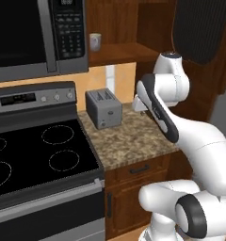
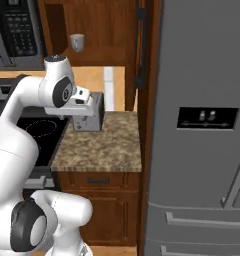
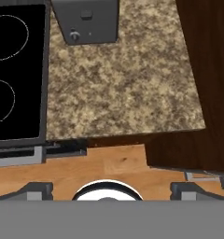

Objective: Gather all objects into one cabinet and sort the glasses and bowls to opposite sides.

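A pale greyish-white glass [image 1: 95,41] stands upright at the left end of the open cabinet's lower shelf [image 1: 116,54], just right of the microwave. The right base view has the same glass [image 2: 77,42] inside the cabinet [image 2: 103,30]. The cabinet door [image 1: 202,28] is swung open to the right, its black bar handle [image 2: 140,47] seen edge-on. My gripper [image 3: 111,189] hangs open and empty above the counter's front edge, pointing down, well below the shelf. One fingertip [image 3: 37,189] shows at the bottom left, the other at the bottom right. The bowls are out of view.
A grey toaster [image 1: 103,108] sits at the back of the granite counter [image 1: 129,141], with the black stove [image 1: 39,150] to its left and a microwave [image 1: 35,33] above. A tall grey fridge [image 2: 202,130] bounds the counter on the right.
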Motion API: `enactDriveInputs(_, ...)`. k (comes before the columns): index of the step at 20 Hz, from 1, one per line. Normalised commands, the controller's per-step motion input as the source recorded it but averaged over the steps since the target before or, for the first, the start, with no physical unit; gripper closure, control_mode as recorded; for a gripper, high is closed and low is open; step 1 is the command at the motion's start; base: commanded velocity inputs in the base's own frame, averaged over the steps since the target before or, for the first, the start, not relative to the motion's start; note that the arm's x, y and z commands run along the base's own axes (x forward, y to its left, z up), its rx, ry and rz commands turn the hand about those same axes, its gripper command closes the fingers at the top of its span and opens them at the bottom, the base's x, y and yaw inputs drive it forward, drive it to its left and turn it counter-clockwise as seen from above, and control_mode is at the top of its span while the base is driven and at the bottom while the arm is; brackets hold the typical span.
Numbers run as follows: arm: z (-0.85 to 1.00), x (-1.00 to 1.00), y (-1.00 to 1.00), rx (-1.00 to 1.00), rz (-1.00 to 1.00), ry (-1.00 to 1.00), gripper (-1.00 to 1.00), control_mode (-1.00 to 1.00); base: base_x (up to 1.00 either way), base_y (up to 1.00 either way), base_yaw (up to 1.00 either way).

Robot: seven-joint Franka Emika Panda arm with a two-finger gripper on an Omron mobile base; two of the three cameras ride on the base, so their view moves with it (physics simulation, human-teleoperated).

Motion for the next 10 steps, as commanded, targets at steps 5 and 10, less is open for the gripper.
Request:
enactDriveInputs(5, 0.00, 0.00, 0.00, 0.00, 0.00, 0.00, -1.00, 1.00, 0.70, -0.56, 0.08)
enactDriveInputs(10, 0.00, 0.00, 0.00, 0.00, 0.00, 0.00, -1.00, 1.00, 1.00, 0.02, 0.05)
